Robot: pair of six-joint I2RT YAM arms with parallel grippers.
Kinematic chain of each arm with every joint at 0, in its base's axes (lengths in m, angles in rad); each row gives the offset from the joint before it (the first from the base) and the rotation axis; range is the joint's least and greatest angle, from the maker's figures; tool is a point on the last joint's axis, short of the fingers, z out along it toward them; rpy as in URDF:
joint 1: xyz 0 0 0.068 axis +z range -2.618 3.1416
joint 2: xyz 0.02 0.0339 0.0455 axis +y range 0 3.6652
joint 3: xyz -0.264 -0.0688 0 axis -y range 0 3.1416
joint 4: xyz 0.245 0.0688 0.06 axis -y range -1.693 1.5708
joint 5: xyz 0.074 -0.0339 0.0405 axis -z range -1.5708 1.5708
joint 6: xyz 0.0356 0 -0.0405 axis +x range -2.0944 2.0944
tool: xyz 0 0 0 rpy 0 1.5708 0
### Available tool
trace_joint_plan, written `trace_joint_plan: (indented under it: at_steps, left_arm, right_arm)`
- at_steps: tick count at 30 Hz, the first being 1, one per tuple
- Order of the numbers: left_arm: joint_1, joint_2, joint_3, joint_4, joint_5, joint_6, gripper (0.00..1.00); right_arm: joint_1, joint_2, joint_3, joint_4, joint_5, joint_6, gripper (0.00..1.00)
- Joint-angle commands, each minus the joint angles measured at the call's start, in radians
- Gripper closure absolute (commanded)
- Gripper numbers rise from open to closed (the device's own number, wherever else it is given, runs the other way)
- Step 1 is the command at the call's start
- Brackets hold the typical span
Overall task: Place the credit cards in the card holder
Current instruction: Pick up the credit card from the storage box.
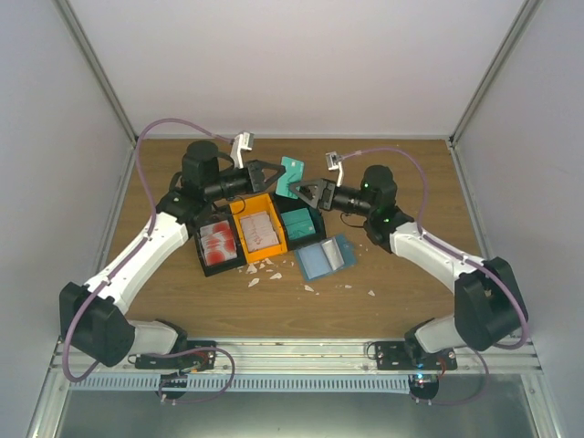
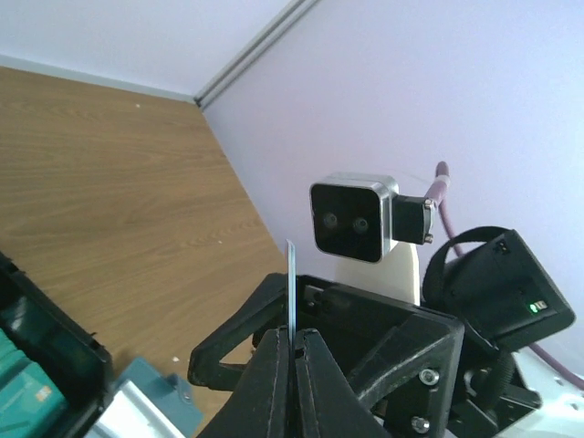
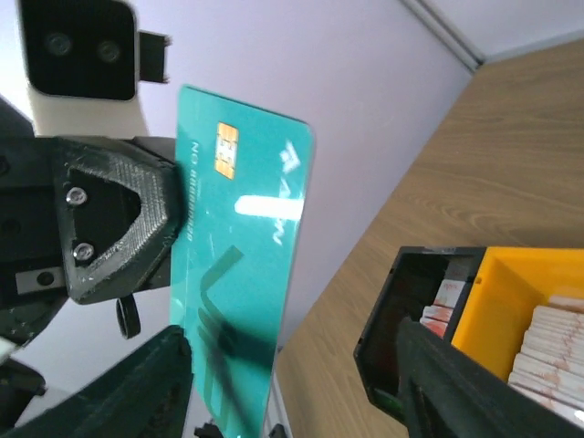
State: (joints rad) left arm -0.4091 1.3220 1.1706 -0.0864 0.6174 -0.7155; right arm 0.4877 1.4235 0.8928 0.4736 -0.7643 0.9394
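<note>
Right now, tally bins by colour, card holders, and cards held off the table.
Black bins: 2
Orange bin: 1
Card holder: 1
Teal card, clamped in left gripper: 1
Total: 5

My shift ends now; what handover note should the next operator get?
Left pincer shut on a teal plastic chip card, held in the air beyond the bins.
Right pincer open beside it, not gripping.
Flat blue-teal folding card holder lies open on the wooden table.
Red-and-white printed cards sit in the black bin and orange bin.
Done: no card visibly in holder.
Left: all loading.
</note>
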Motion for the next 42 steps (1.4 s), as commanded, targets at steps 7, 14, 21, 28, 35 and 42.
trace_joint_plan:
  at_steps: [7,14,21,28,35,42]
  left_arm:
    - [0.017,-0.029,-0.039,0.131,0.11,-0.073,0.99]
    - [0.037,-0.065,-0.061,0.11,0.094,-0.048,0.65]
    - [0.074,-0.105,-0.09,0.094,0.094,-0.016,0.59]
    - [0.08,-0.092,-0.113,0.123,0.207,-0.016,0.77]
    - [0.08,-0.125,-0.127,0.142,0.203,-0.009,0.66]
    - [0.08,-0.145,-0.154,0.163,0.214,-0.006,0.57]
  right_arm:
    - [0.008,0.043,0.072,0.112,-0.071,0.106,0.89]
    - [-0.006,0.0,0.067,0.139,-0.082,0.114,1.0]
    - [-0.019,-0.029,0.027,0.263,-0.179,0.186,0.99]
    - [-0.02,-0.044,0.008,0.319,-0.211,0.235,1.0]
    - [-0.02,-0.041,0.013,0.276,-0.195,0.217,0.99]
    - [-0.016,-0.027,0.028,0.246,-0.191,0.206,1.0]
